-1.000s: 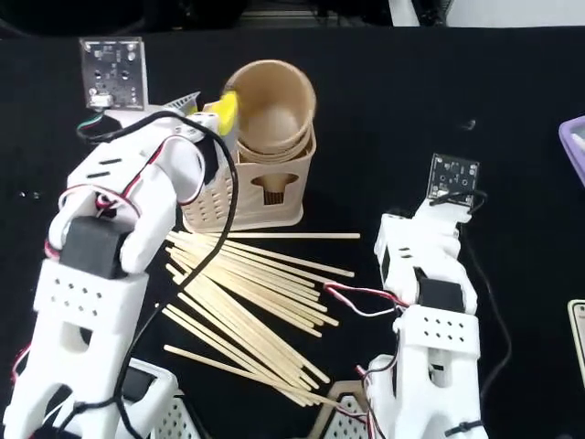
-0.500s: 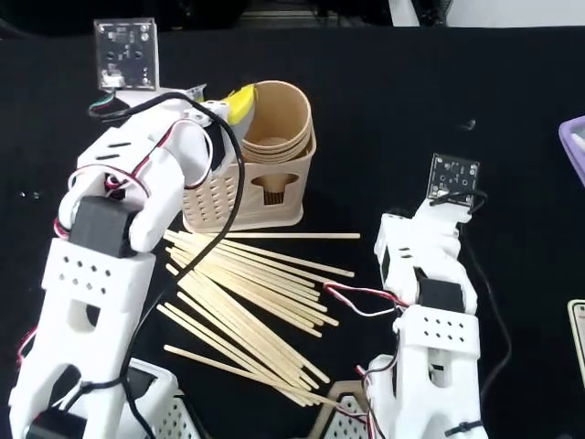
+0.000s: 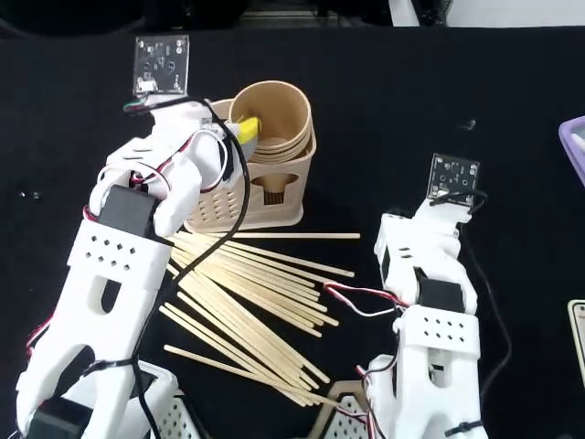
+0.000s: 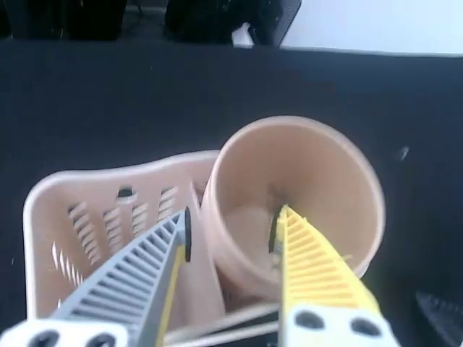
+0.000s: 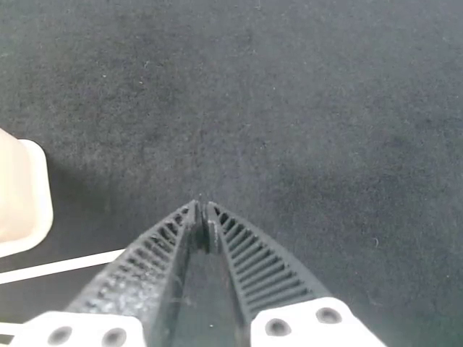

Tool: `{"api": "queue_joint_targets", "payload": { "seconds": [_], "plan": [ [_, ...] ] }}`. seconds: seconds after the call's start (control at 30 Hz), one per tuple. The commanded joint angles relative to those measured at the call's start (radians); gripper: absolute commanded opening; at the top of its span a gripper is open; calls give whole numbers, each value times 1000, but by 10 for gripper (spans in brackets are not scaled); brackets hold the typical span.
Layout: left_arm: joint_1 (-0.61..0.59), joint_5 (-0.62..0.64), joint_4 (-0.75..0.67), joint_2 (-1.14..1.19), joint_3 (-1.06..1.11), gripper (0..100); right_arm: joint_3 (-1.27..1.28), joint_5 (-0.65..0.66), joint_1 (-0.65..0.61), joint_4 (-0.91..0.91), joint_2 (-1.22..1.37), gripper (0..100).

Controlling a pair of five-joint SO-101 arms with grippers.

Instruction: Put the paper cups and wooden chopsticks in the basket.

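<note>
Black surface (image 3: 512, 82) carries the basket (image 3: 274, 215), paper cups (image 3: 283, 105) nested inside it, left jaws spread astride the cup rim, right jaws pressed together, empty; I judge cups done, so next I must pinch the wooden chopsticks (image 3: 256, 293) lying loose beside the basket

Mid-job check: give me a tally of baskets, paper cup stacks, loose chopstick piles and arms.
Basket: 1
Paper cup stack: 1
Chopstick pile: 1
Arms: 2 (left arm, right arm)
Total: 5
</note>
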Motion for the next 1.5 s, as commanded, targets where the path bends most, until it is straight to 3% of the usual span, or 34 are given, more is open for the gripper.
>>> {"api": "queue_joint_targets", "payload": {
  "seconds": [0.0,0.3,0.73,1.07,1.3,1.47],
  "plan": [
    [21,9,-68,-5,-12,205,-4,-3,-15,-21,-25,11],
    [88,2,-77,21,102,205,-4,-3,-14,-21,-25,11],
    [48,2,-157,26,-31,205,-4,-3,-12,-21,-25,11],
    [-10,2,60,26,-232,206,-5,-3,-14,-21,-25,11],
    [-211,-9,212,-20,-294,206,-12,-3,-15,-21,-25,11],
    [-401,-166,324,-98,-220,206,-30,46,-17,6,-25,11]
  ]
}}
